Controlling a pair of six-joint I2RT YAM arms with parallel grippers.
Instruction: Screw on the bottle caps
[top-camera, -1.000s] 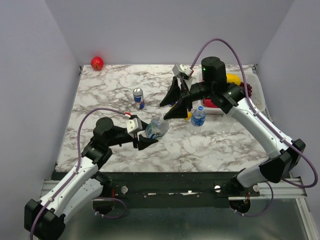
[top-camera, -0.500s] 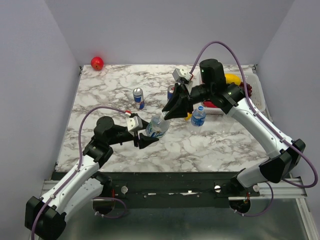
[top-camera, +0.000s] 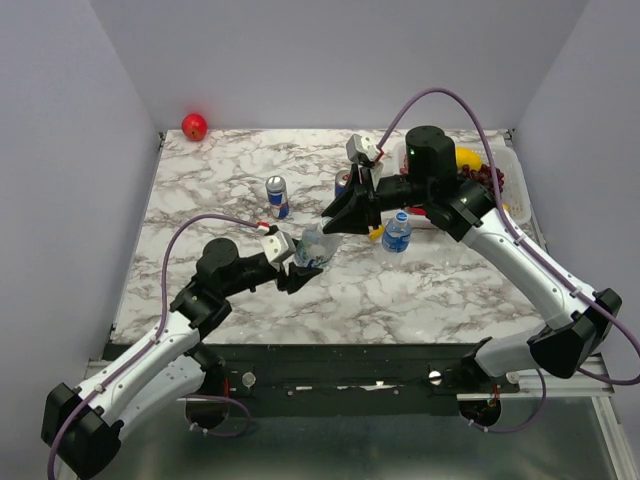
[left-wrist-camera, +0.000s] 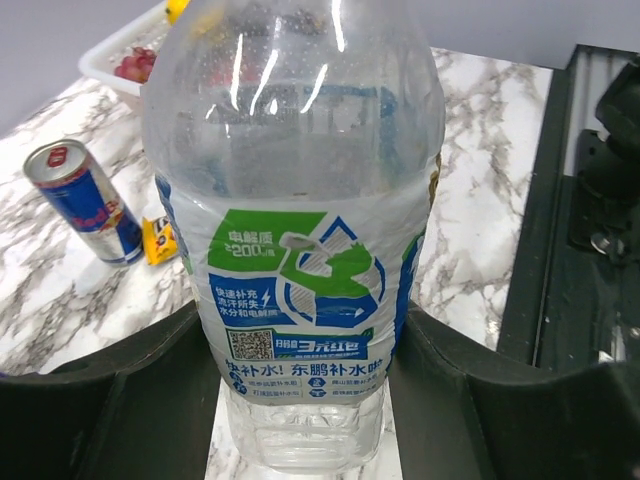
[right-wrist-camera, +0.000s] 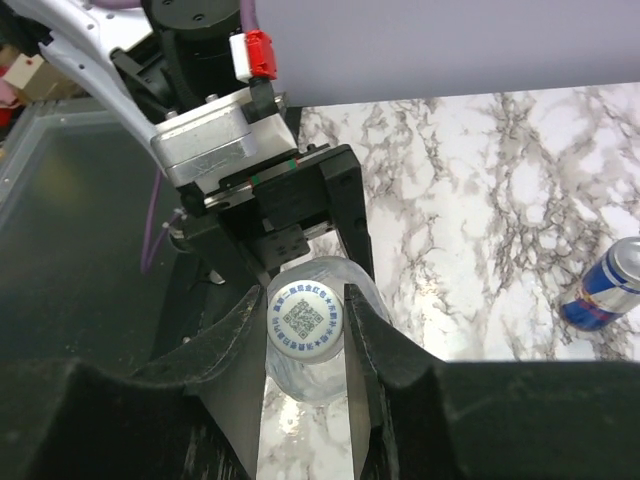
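My left gripper (top-camera: 297, 274) is shut on the lower body of a clear bottle (top-camera: 312, 249) with a blue, green and white label, held tilted above the table. In the left wrist view the bottle (left-wrist-camera: 300, 200) fills the space between my fingers (left-wrist-camera: 120, 400). My right gripper (top-camera: 338, 214) is at the bottle's top. In the right wrist view it (right-wrist-camera: 306, 322) is shut on the whitish cap with blue print (right-wrist-camera: 305, 317), which sits on the bottle's neck. A second, capped bottle (top-camera: 397, 232) stands at centre right. No other bottle or loose cap shows.
A blue-and-silver can (top-camera: 277, 197) stands left of centre, and another can (top-camera: 342, 183) is partly hidden behind my right gripper. A white tray (top-camera: 516, 192) of fruit is at the right edge. A red apple (top-camera: 194, 126) lies in the far left corner. A yellow packet (left-wrist-camera: 158, 238) lies by a can (left-wrist-camera: 85, 203).
My right gripper has closed on the top of the held bottle. My left gripper has shifted a little forward and brought the bottle more upright.
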